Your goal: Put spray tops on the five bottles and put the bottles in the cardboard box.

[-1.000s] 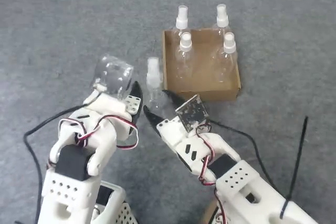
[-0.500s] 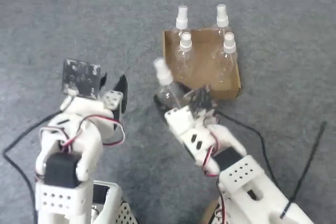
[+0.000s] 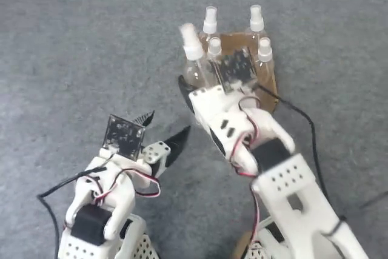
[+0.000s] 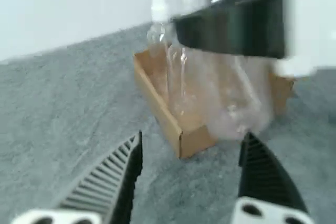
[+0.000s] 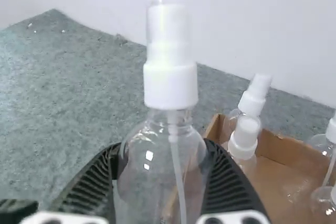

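My right claw [image 5: 164, 195] is clenched on the clear body of the fifth bottle [image 3: 194, 65], which stands upright with its white spray top [image 5: 169, 61] on. My right wrist view shows the ribbed fingers [image 5: 94, 182] pressed to both its sides; from above, my own wrist covers that grip. The high view places the bottle at the edge of the cardboard box [image 3: 236, 39] nearest my left arm, but I cannot tell whether it hangs over the rim or just outside it. Four other bottles [image 3: 265, 53] stand capped in the box, and my arm hides much of the box floor. My left claw [image 3: 161, 130] is released, spread wide and holding nothing, over the grey counter [image 3: 73, 59] well short of the box. In its wrist view the held bottle is a blur.
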Motion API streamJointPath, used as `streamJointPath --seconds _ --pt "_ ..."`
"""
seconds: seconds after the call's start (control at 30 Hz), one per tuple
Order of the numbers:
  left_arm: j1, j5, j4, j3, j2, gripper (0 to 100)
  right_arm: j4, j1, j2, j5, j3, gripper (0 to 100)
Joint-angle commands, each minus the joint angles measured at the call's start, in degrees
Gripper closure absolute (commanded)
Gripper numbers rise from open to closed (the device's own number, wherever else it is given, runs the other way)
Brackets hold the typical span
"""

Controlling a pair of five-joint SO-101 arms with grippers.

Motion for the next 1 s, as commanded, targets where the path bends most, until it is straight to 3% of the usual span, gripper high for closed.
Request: streamJointPath --seconds 0.0,0.17,0.53,0.63,0.73,0.83,0.97 --pt "1.1 0.5 -0.8 0.0 -0.6 70 0.4 -3.9 7.4 -0.7 -7.7 99.3" --pt "1.0 -1.1 -3.5 2.3 -0.6 71 2.8 -7.7 8.1 -0.4 -8.0 99.3" --pt "-2.5 -2.2 -6.5 4.8 -0.6 71 16.9 -7.6 -5.3 -0.4 -8.9 99.3" --pt "-2.4 -2.2 -6.5 4.9 -0.6 71 18.8 -7.5 -7.5 3.3 -8.9 99.3" --pt "-2.3 -2.2 -6.3 4.9 -0.6 71 18.2 -6.5 -7.8 5.9 -8.9 99.3" --pt "-2.6 -2.2 -6.1 4.9 -0.9 71 13.1 -0.8 -7.7 6.2 -8.0 99.3" --pt "-5.8 -2.2 -6.5 4.9 -1.1 80 1.6 6.5 -4.7 6.5 -3.0 99.3"
